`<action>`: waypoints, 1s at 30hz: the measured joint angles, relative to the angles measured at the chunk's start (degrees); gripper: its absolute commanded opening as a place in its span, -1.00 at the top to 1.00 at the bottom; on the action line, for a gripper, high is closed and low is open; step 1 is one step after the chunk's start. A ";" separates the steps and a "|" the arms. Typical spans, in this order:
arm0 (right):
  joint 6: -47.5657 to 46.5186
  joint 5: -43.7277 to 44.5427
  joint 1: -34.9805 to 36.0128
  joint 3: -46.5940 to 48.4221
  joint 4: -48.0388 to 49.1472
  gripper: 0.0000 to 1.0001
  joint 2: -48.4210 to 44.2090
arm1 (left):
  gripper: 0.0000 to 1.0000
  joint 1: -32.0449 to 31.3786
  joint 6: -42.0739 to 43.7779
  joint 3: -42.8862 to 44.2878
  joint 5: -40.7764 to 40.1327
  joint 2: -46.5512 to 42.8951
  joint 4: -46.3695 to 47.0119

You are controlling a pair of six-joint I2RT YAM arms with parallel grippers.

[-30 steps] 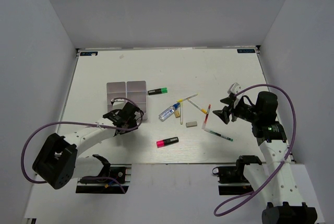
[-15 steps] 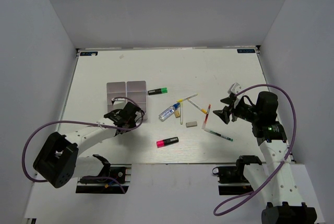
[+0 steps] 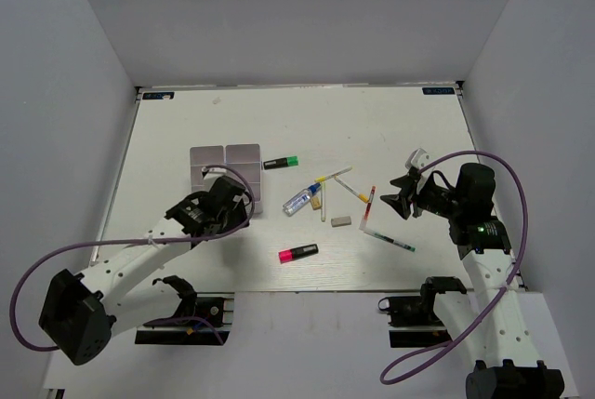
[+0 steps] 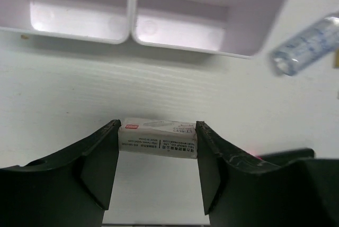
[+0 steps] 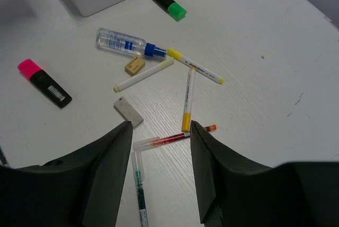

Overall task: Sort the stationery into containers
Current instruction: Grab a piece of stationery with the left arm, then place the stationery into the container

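Note:
My left gripper (image 4: 158, 129) is shut on a small white printed box (image 4: 158, 139), held just in front of the white compartment tray (image 4: 130, 32). From above, the left gripper (image 3: 232, 199) overlaps the tray's (image 3: 206, 155) near edge. My right gripper (image 5: 161, 132) is open and empty, hovering over a red pen (image 5: 175, 138) and a green-ink pen (image 5: 139, 184). Near them lie yellow-tipped white pens (image 5: 186, 100), a grey eraser (image 5: 128, 111), a tan eraser (image 5: 135, 65), a clear blue-capped tube (image 5: 124, 43), a green-capped highlighter (image 5: 165, 2) and a pink-capped highlighter (image 5: 45, 83).
The loose items cluster mid-table between the arms, with the pink highlighter (image 3: 297, 253) nearest the front edge. Grey walls enclose the table on three sides. The right gripper (image 3: 395, 196) sits at the cluster's right end.
The left jaws have closed on the small white box and the left arm has risen and shifted toward the tray. The right jaws have narrowed slightly; the right arm has barely moved.

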 measured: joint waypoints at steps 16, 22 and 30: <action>0.04 -0.13 0.00 0.00 0.00 -0.09 0.48 | 0.84 0.72 11.28 25.55 -5.31 5.35 0.46; 0.02 -0.13 -0.02 0.00 0.00 -0.12 0.37 | 0.84 3.30 16.92 27.36 -12.28 12.68 4.74; -0.02 -0.15 -0.02 0.00 0.00 -0.12 0.31 | 0.84 10.93 21.77 28.06 -13.73 18.64 7.85</action>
